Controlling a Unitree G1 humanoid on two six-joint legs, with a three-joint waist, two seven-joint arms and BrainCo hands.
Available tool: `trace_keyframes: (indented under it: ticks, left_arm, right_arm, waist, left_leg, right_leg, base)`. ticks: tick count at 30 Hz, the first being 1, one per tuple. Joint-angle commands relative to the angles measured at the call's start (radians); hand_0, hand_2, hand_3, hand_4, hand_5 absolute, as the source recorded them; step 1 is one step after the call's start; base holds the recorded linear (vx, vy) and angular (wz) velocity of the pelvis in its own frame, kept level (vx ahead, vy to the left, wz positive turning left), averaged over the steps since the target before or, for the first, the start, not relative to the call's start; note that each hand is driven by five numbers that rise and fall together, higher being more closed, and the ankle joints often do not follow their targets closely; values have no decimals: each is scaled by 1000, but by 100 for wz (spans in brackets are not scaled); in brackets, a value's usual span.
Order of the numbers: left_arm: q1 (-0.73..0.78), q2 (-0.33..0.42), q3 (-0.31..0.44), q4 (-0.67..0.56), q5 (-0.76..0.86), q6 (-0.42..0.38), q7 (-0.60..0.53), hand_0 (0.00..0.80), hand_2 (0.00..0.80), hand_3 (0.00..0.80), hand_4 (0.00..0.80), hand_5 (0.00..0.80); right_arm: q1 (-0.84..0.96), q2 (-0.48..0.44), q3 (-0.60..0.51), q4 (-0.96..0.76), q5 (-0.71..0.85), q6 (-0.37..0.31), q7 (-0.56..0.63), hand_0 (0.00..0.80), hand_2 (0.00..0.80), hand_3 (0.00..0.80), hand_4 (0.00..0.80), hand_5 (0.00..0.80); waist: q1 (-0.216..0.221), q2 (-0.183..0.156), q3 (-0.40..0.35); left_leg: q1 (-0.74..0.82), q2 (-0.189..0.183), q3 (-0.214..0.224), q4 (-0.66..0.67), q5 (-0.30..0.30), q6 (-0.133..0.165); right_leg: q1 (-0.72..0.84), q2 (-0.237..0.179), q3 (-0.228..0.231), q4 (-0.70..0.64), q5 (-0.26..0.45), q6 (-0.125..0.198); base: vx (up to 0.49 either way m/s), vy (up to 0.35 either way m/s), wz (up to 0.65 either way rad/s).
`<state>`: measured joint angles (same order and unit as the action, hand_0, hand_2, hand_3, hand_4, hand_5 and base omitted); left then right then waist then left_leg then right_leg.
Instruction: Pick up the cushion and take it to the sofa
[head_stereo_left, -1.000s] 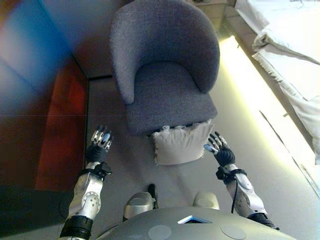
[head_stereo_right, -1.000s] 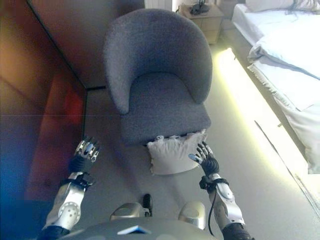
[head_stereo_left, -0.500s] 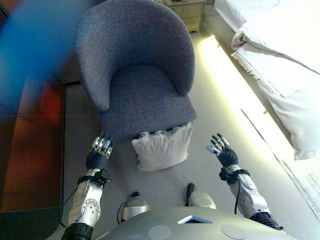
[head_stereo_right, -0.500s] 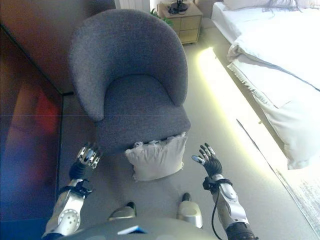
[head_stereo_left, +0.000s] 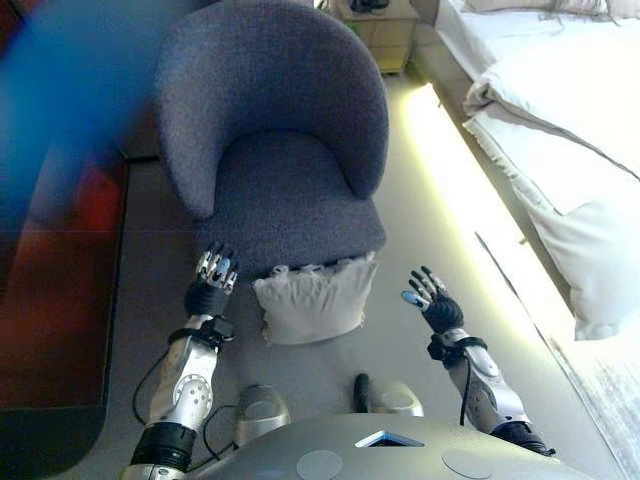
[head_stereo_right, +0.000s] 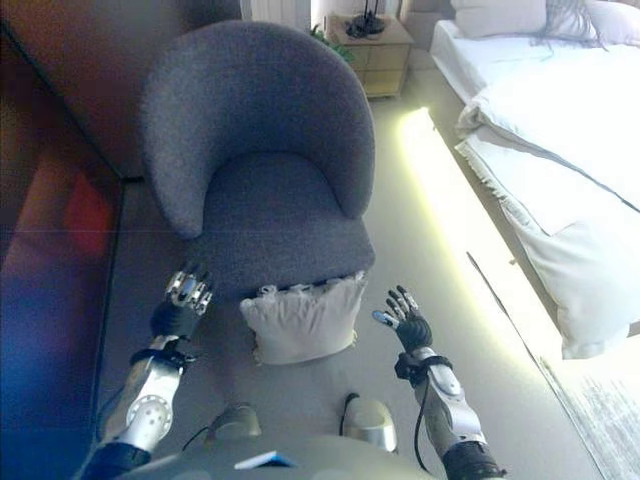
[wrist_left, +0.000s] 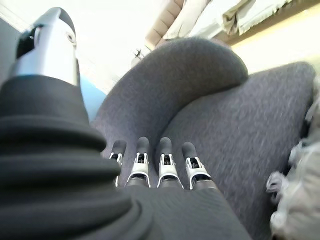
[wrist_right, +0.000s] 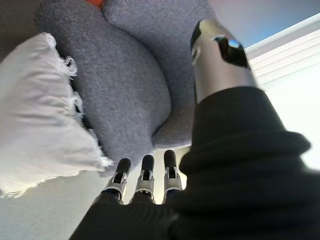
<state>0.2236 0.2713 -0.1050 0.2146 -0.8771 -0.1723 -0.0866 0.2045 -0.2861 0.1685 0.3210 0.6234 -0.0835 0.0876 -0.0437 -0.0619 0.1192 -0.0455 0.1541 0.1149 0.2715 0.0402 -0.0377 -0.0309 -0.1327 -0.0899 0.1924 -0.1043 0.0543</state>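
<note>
A white fringed cushion (head_stereo_left: 312, 300) leans upright on the floor against the front of a grey tub armchair (head_stereo_left: 275, 150). It also shows in the right wrist view (wrist_right: 40, 110). My left hand (head_stereo_left: 209, 290) is open, fingers straight, just left of the cushion and apart from it. My right hand (head_stereo_left: 430, 303) is open, a short way to the right of the cushion, not touching it. In the left wrist view the fingers (wrist_left: 165, 165) point at the chair seat (wrist_left: 240, 135). Both hands are empty.
A bed with white bedding (head_stereo_left: 560, 130) runs along the right, with a lit strip (head_stereo_left: 470, 190) at its base. A wooden nightstand (head_stereo_right: 375, 50) stands behind the chair. A dark reddish panel (head_stereo_left: 60, 260) is on the left. Grey floor (head_stereo_left: 400, 340) lies around the cushion.
The camera has shifted, so the whole scene sits differently. My left hand has come closer to the cushion's left edge. The cushion still leans on the chair.
</note>
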Motion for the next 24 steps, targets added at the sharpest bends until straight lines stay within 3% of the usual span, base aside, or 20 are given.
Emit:
trace_keyframes:
  ticks: [1, 3, 6, 12, 17, 21, 22, 24]
  left_arm:
    - [-1, 11, 22, -93, 6, -53, -11, 0, 0, 0, 0, 0]
    - [-2, 10, 21, -93, 3, -55, -20, 0, 0, 0, 0, 0]
    - [19, 7, 35, -96, 5, -64, -36, 0, 0, 0, 0, 0]
    - [49, 11, 59, -89, -19, -73, -49, 0, 0, 0, 0, 0]
    - [77, 14, 65, -89, -43, -86, -35, 0, 0, 0, 0, 0]
    - [93, 15, 86, -84, -32, -78, -49, 0, 0, 0, 0, 0]
    - [91, 18, 93, -88, -26, -74, -54, 0, 0, 0, 0, 0]
    - [92, 33, 90, -103, -16, -70, -32, 0, 0, 0, 0, 0]
  right_arm:
    - [-3, -4, -17, -76, 74, -46, 13, 0, 0, 0, 0, 0]
    - [11, -5, -19, -83, 59, -60, 16, 0, 0, 0, 0, 0]
    - [26, -10, -19, -90, 52, -61, 42, 0, 0, 0, 0, 0]
    - [53, -14, -22, -100, 58, -37, 75, 0, 0, 0, 0, 0]
    - [56, -20, -21, -101, 33, -17, 90, 0, 0, 0, 0, 0]
    - [26, -24, -4, -109, 26, -35, 81, 0, 0, 0, 0, 0]
    - [10, -25, 2, -114, 24, -35, 73, 0, 0, 0, 0, 0]
    - [-16, -15, 27, -112, 30, -32, 50, 0, 0, 0, 0, 0]
  waist:
    - [-12, 9, 1]
    - [3, 29, 5]
    - [23, 41, 13]
    - [16, 66, 4]
    - [22, 81, 8]
    - [52, 83, 22]
    - [58, 76, 25]
    - [78, 70, 22]
  left_leg:
    - [-28, 3, 39, -18, 87, -32]
    - [-52, 14, -4, -164, 151, -58]
    - [-72, 26, -68, -273, 192, -77]
    - [-42, 64, -46, -356, 165, -84]
    - [-92, 74, -60, -359, 171, -95]
    - [-112, 49, -62, -334, 172, -84]
    - [-122, 28, -57, -266, 133, -70]
    - [-139, -8, -92, -209, 88, -58]
  right_leg:
    - [8, 60, 24, -71, 90, -32]
    - [36, 78, 32, -78, 68, -29]
    - [82, 83, 71, -91, 44, -27]
    - [99, 72, 66, -64, 4, -26]
    - [116, 73, 68, -56, -18, -32]
    - [138, 56, 70, -39, -40, -21]
    - [138, 34, 68, -29, -39, -9]
    - [136, -9, 59, -1, -40, 16]
  base:
    - [157, 46, 27]
    - [184, 54, 35]
    - [213, 19, -1]
    - [190, 60, -27]
    - [205, 139, -1]
    - [169, 195, 33]
    - [131, 239, 23]
    - [179, 240, -19]
